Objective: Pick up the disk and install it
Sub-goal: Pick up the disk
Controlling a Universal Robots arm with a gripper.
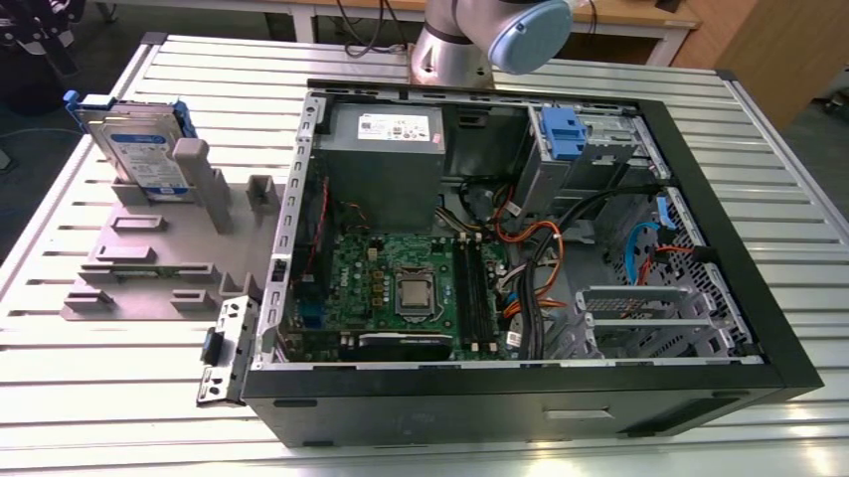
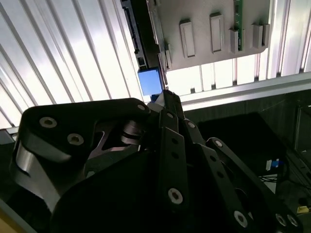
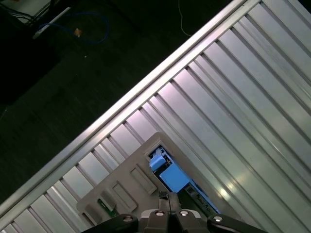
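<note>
Indoors, a ribbed aluminium table [image 1: 93,397] carries an open computer case [image 1: 504,393] lying on its side. Beside the case, on the exterior view's left, a grey holder plate [image 1: 133,268] lies flat. The disk [image 1: 133,149] stands on edge in it, apart from the case. In both wrist views the gripper [image 3: 168,198] hangs above the disk's blue bracket, its fingertips pressed together on nothing. Behind the case rises the arm [image 1: 484,40]. Past the table's edge, a dark floor [image 3: 73,97] holds a loose blue cable [image 3: 92,22].
</note>
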